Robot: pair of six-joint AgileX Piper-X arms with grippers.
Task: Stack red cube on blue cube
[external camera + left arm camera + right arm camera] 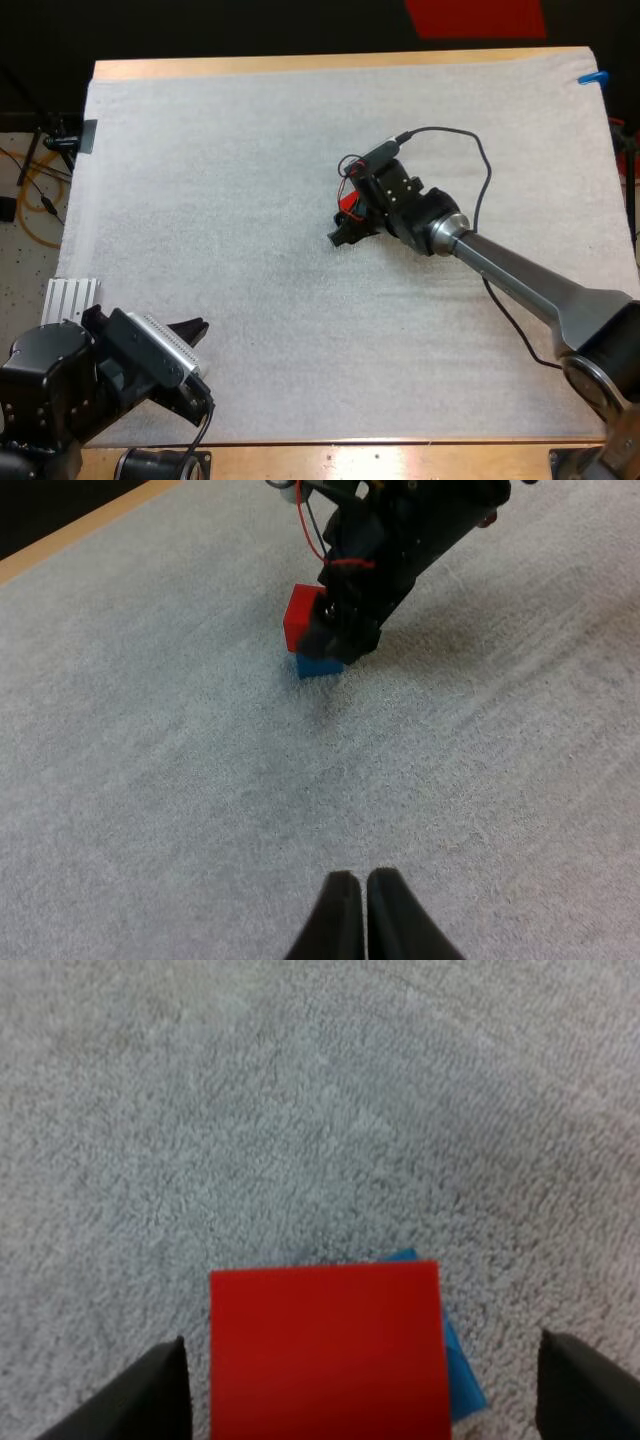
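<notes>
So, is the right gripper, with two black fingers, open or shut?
Open: right gripper fingers stand apart, clear of the red cube on the blue cube.

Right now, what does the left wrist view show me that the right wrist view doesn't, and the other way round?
Only the left wrist view: the stack side-on, red cube on blue cube, the right gripper at the red one, and the left gripper shut, well short of the stack. Only the right wrist view: the right gripper's fingers apart, clear of the red cube's sides, and a blue corner jutting out beneath it. Both: red over blue on the white mat.
</notes>
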